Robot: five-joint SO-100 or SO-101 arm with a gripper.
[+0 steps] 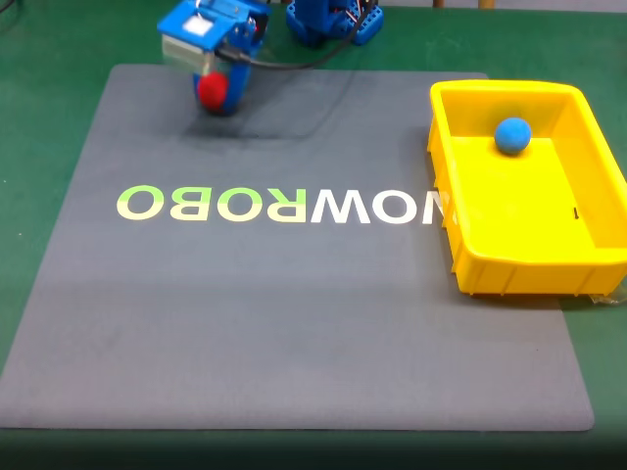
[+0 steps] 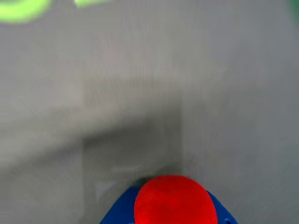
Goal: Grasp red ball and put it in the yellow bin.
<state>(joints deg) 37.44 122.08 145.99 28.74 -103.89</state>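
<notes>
The red ball [image 1: 212, 90] sits between the blue jaws of my gripper [image 1: 216, 96] at the far left of the grey mat, lifted a little above it, with a shadow beneath. In the wrist view the red ball [image 2: 175, 200] fills the bottom centre, blue fingers [image 2: 117, 214] hugging it on both sides, and the blurred mat passes below. The yellow bin [image 1: 460, 245] stands on the right edge of the mat, well apart from the gripper, with a blue ball [image 1: 512, 135] inside near its far wall.
The grey mat [image 1: 294, 323] carries large "NOWROBO" lettering [image 1: 274, 206] across its middle and lies on a green table [image 1: 39, 147]. The arm's blue base [image 1: 333, 22] stands at the far edge, a black cable running from it to the gripper.
</notes>
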